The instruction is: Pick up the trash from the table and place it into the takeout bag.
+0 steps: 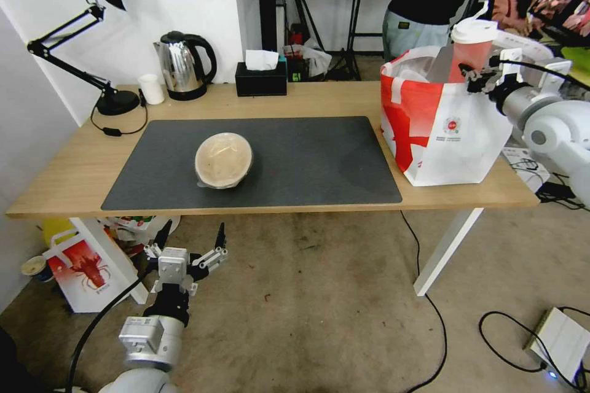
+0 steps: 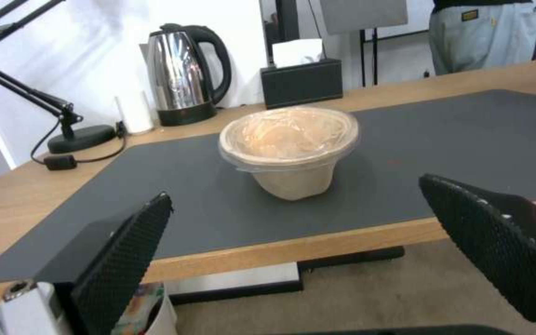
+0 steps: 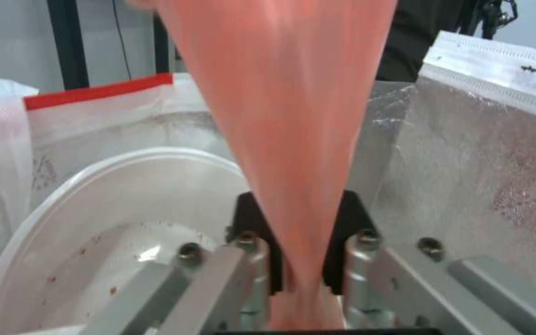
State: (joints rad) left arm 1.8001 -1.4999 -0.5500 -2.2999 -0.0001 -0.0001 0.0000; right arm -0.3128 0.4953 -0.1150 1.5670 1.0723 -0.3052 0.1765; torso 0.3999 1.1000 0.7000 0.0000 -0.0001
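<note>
1. We see the white bowl (image 3: 113,218) already in the bag (image 1: 448,135); done.
2. Right gripper (image 1: 478,81) pinches the cup (image 1: 472,49) over the bag's mouth, at 2 o'clock of the mat (image 1: 307,166); not yet dropped.
3. Beige bowl (image 1: 224,159) is left on the mat, at 12 o'clock of the left gripper (image 1: 190,239), which is spread wide in front of the table (image 1: 61,178) edge.
4. Bag's floor mostly hidden; the cup blocks the right wrist view.

A: Head cam is high, angled down over the near edge of the table (image 1: 74,178), whole top in frame.
B: Left wrist?
A: Low, just above the front edge, looking across the grey mat (image 2: 454,135) at the beige bowl (image 2: 290,149). Both views share the kettle (image 1: 182,66).
B: Right wrist?
A: Tight, looking down into the takeout bag (image 3: 466,153), the red cup (image 3: 286,116) close against the lens.
</note>
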